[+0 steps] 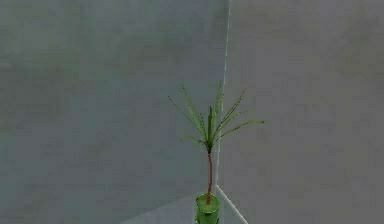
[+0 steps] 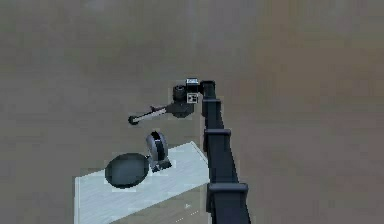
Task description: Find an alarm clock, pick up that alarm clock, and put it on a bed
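On a white cabinet top (image 2: 110, 198) stands a small round thing with a dark rim and a pale face, shaped like an alarm clock (image 2: 157, 148). The dark arm (image 2: 218, 150) rises past the cabinet's right side. At its far end the gripper (image 2: 134, 120) points to the left, a little above the clock. Only plain brown wall lies behind the fingertips, so the gripper holds nothing.
A dark shallow bowl (image 2: 127, 170) lies on the cabinet left of the clock. In the forward view a thin-leaved plant (image 1: 211, 125) in a green pot (image 1: 207, 209) stands in a corner of grey walls.
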